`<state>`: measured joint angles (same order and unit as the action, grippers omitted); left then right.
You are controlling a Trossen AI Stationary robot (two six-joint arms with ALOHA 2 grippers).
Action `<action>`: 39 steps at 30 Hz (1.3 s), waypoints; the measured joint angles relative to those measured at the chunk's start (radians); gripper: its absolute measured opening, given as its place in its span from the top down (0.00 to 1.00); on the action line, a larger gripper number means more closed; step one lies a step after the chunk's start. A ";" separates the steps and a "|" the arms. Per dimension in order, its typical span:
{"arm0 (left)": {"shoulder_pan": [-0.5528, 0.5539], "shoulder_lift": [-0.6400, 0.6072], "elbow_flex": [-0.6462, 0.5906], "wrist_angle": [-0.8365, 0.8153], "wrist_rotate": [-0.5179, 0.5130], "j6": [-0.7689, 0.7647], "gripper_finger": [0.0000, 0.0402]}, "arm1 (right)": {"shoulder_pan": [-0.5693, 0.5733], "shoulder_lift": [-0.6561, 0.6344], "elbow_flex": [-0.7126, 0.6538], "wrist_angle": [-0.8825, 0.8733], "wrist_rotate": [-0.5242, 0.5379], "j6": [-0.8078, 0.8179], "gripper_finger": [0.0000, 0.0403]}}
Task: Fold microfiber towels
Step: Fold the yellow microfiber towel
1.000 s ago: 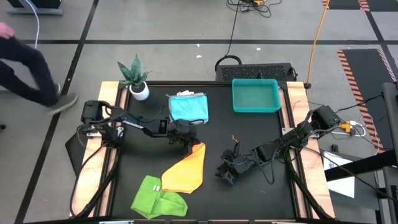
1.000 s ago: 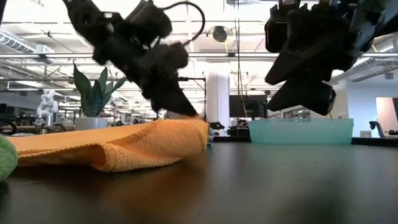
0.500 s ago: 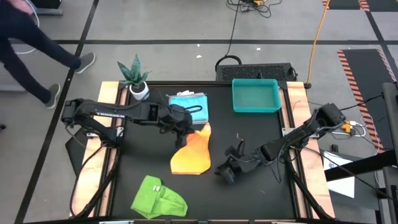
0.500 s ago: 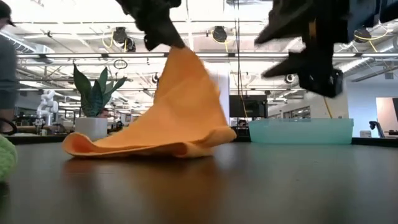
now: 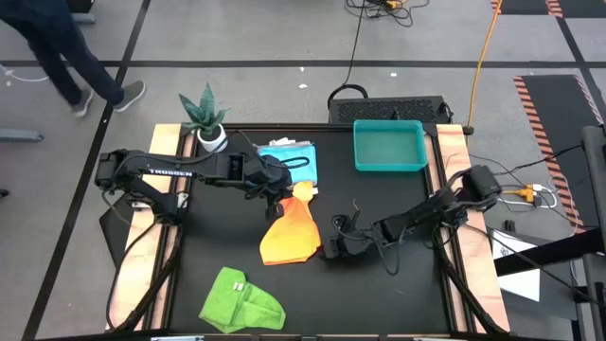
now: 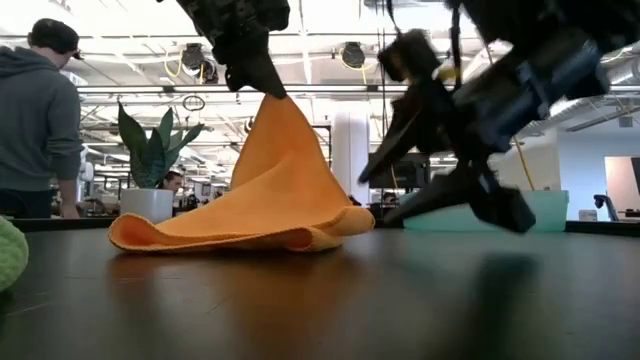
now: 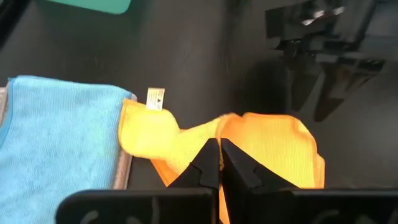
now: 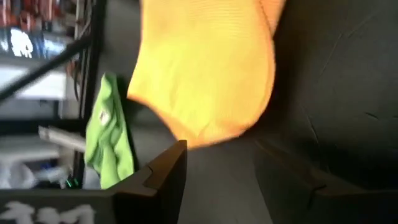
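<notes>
Working left to right, note the lime green towel (image 5: 241, 301) lying crumpled and unfolded at the table's near edge. The left gripper (image 5: 282, 192) pinches a raised corner of the yellow-orange towel (image 5: 292, 234) mid-table, beside the folded light blue towel (image 5: 288, 163). The right gripper (image 5: 338, 248) hovers spread just beside it; you have two towels left.
</notes>
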<state>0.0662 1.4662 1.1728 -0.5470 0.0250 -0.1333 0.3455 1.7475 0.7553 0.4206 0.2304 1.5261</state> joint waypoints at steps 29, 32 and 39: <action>0.000 0.000 0.000 -0.004 0.000 0.023 0.99 | -0.036 0.069 0.001 0.098 -0.088 -0.018 0.99; 0.000 -0.019 -0.001 -0.007 0.015 0.018 0.97 | -0.038 0.002 -0.005 0.060 -0.205 -0.128 0.99; -0.003 -0.148 0.015 0.008 0.102 -0.007 0.98 | 0.013 -0.411 -0.002 -0.276 -0.350 -0.407 1.00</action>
<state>0.0631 1.3184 1.1878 -0.5390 0.1270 -0.1401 0.3590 1.3362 0.7537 0.1442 -0.1194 1.1187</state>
